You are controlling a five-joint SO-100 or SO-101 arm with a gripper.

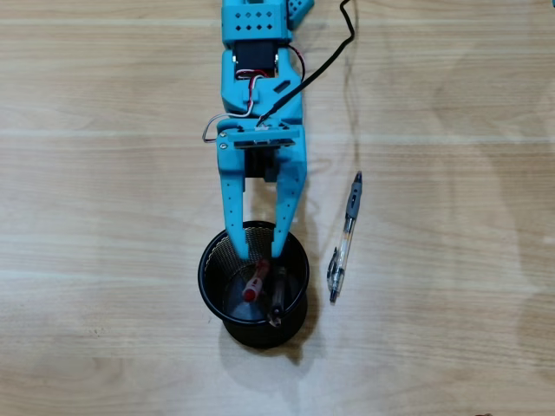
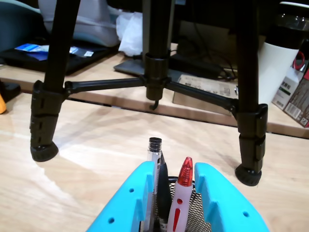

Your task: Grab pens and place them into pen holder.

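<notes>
Wrist view, nearest first: the blue gripper (image 2: 175,193) is hanging over the pen holder (image 2: 193,217), its jaws parted. Between them the red pen (image 2: 181,193) is standing tip-down inside the mesh, with no finger visibly pressing it; it is reading as released. Beside it a dark pen (image 2: 162,186) and a clear pen with a black cap (image 2: 155,150) are leaning upright in the same cup.

Overhead view: the fingertips are reaching over the near rim of the pen holder (image 1: 208,277). Inside, the red pen (image 1: 253,284) and a dark pen (image 1: 277,299) are showing; a third cannot be made out from above. The clear-and-grey pen (image 1: 344,238) is lying on the table (image 1: 451,303) just to the right of the cup, not touching it.

Farther back in the wrist view, tripod legs (image 2: 46,106) are standing on the table.

Risks, as judged: the fingers are flanking the standing pens, so a sideways or tilted withdrawal is likely to drag a pen out or tip the light cup. The cup, shoved right, could roll the last pen away.
</notes>
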